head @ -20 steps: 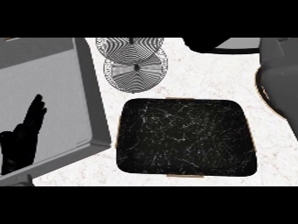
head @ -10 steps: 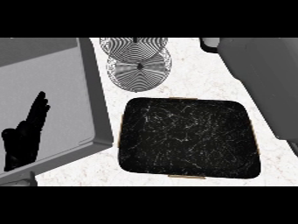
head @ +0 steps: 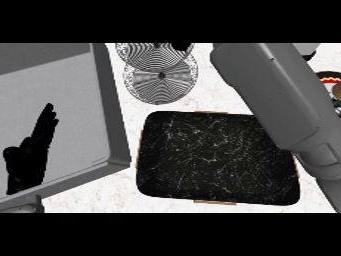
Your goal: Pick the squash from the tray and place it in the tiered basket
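Looking down at the desk [head: 121,192], I see my left hand [head: 27,159] at the left side of the view, over a grey recessed basin [head: 51,95] with raised walls. It is spread flat, fingers [head: 46,120] straight and pointing up the view, close side by side, holding nothing and touching nothing that I can make out.

My right forearm [head: 276,90] runs as a thick grey bar from the lower right corner up toward the top centre, crossing over the right edge of the tray [head: 210,155]. Of my right hand I cannot tell the state: past the forearm's end only a small dark shape [head: 181,46] shows at the top edge, over the tiered basket [head: 160,75], and I cannot say for sure that it belongs to the hand.

The tray is black with white marbling and rounded corners, lying on the pale desk just right of the basin. The tiered basket stands just above the tray, shown as two overlapping round tiers with black and white stripes. The squash I cannot see in this view, so I cannot tell where it is. At the right edge, behind my forearm, part of a round plate [head: 328,77] shows with something purple and dark on it.
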{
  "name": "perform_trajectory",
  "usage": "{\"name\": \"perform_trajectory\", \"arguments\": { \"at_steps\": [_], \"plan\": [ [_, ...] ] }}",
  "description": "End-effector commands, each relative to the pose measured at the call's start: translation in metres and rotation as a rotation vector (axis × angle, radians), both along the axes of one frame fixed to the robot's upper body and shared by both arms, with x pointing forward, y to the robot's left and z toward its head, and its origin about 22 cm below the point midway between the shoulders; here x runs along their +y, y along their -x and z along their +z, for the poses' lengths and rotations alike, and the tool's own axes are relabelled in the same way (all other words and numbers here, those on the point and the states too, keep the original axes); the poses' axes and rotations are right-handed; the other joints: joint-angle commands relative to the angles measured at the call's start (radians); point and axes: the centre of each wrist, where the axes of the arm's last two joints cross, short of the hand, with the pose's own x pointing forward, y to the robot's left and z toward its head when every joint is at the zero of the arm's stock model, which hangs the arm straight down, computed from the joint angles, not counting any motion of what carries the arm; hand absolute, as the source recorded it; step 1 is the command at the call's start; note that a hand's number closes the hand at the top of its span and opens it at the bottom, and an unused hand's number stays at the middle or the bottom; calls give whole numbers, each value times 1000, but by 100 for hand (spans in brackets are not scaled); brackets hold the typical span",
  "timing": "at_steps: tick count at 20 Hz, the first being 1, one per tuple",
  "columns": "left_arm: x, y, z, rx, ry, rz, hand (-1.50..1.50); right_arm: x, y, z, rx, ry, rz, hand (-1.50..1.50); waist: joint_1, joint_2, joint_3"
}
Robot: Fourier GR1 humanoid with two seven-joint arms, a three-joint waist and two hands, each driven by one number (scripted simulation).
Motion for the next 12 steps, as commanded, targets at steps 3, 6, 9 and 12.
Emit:
{"name": "perform_trajectory", "arguments": {
  "at_steps": [3,6,9,12],
  "plan": [
    [-36,13,-46,168,117,-52,0,9,-16,-37,31,12,-24,150,-6,16,-25],
    [-40,11,-40,146,113,-67,0,16,-19,-46,83,-154,-12,150,-8,12,-24],
    [-34,12,-38,157,101,-73,0,8,-25,-57,163,-349,-18,-150,1,18,-22],
    [-34,13,-47,146,107,-64,0,20,-24,-61,159,-459,-6,-150,5,24,-24]
  ]
}}
